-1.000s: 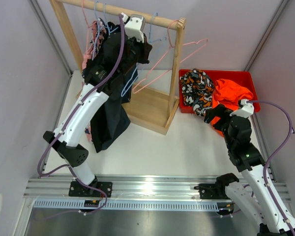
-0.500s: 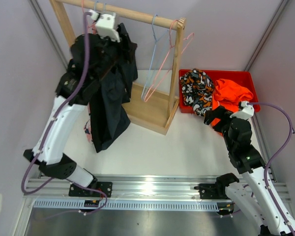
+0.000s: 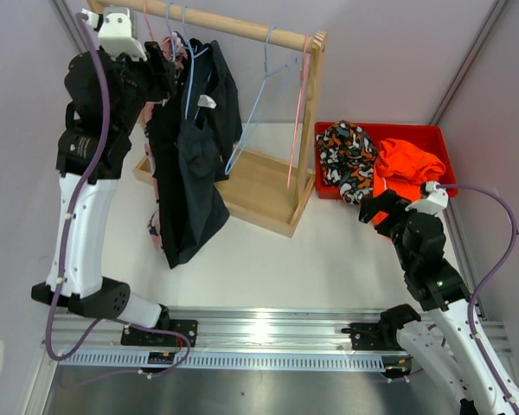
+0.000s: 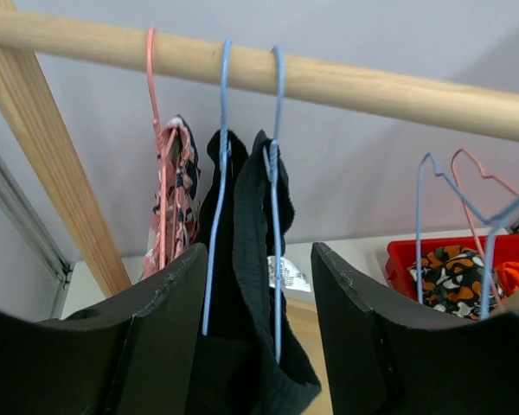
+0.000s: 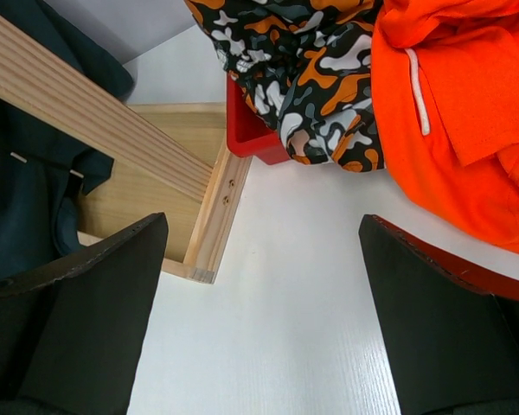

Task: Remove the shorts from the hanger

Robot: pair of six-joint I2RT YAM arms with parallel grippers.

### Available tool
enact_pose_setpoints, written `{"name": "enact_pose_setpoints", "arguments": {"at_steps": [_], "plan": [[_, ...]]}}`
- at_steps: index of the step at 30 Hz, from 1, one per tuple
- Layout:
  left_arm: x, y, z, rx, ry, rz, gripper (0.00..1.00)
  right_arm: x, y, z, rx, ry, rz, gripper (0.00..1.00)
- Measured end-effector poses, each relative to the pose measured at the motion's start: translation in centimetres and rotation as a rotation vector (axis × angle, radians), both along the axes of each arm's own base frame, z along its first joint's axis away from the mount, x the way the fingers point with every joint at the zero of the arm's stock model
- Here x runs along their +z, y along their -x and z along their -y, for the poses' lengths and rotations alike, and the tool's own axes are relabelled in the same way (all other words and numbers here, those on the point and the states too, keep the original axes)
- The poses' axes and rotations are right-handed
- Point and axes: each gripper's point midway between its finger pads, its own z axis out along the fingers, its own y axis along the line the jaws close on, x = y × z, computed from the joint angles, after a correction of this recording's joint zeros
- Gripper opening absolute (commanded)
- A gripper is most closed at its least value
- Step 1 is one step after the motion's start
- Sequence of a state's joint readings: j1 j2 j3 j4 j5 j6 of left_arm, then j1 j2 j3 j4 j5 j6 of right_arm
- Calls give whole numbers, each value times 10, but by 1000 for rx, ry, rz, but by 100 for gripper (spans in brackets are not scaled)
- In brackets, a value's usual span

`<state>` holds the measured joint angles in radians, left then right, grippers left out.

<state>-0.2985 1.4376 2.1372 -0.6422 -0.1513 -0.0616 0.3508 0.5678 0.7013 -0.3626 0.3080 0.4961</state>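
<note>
The left gripper (image 4: 259, 249) is mostly hidden in the top view, lost against dark fabric at the left end of the wooden rail (image 3: 242, 30). Its own camera shows the jaws partly apart with nothing clamped. The dark shorts (image 4: 242, 285) and a blue hanger (image 4: 275, 216) appear in the gap between the fingers, but whether either finger touches the cloth cannot be told. The shorts hang on the rail's left end, and their lower part is cut off in the wrist view. The top view shows them reaching down past the rack base (image 3: 259, 186) towards the table (image 3: 329, 259). The wrist view shows two blue hooks carrying dark fabric, so whether this is one garment or two is unclear. A pink hanger (image 4: 156, 156) with a patterned garment (image 4: 175, 199) hangs to their left, and this is barely readable from above. A white label (image 4: 285, 272) shows on the dark cloth. The red bin (image 3: 432, 130), at the table's far right corner, holds a camouflage-print garment (image 3: 346, 160) and an orange garment (image 3: 406, 169), both spilling over its near rim. The right gripper (image 5: 261, 220) stands near that bin with its jaws fully spread and empty, over bare table. Two bare hangers, a light blue one (image 3: 259, 104) and a light pink one (image 3: 298, 112), hang near the rail's right end.
</note>
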Motion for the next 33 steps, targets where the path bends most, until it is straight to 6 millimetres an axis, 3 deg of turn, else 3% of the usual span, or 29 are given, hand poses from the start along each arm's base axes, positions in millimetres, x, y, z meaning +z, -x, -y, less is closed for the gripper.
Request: {"name": "enact_pose_setpoints", "arguments": {"at_steps": [3,9,18,21,24,26,27,33], "plan": [[-23,-23,-3,5,-4,-63,57,-1,3,2,-4,4,-5,99],[-62,-55,13,-57,-8,-169,58,-3,4,4,-10,8,-11,99],[-82,-69,28,-117,-3,-217,55,-3,4,4,-14,11,-10,99],[-92,-77,31,-120,-2,-240,49,-3,4,5,-15,11,-10,99],[-104,-85,33,-120,-1,-266,32,-3,4,5,-15,11,-10,99],[-112,-87,34,-119,6,-283,17,-4,4,5,-16,12,-13,99],[-114,-88,34,-119,5,-288,0,-5,4,5,-16,13,-15,99],[-115,-88,34,-120,9,-290,0,-10,4,5,-17,18,-26,99]]}}
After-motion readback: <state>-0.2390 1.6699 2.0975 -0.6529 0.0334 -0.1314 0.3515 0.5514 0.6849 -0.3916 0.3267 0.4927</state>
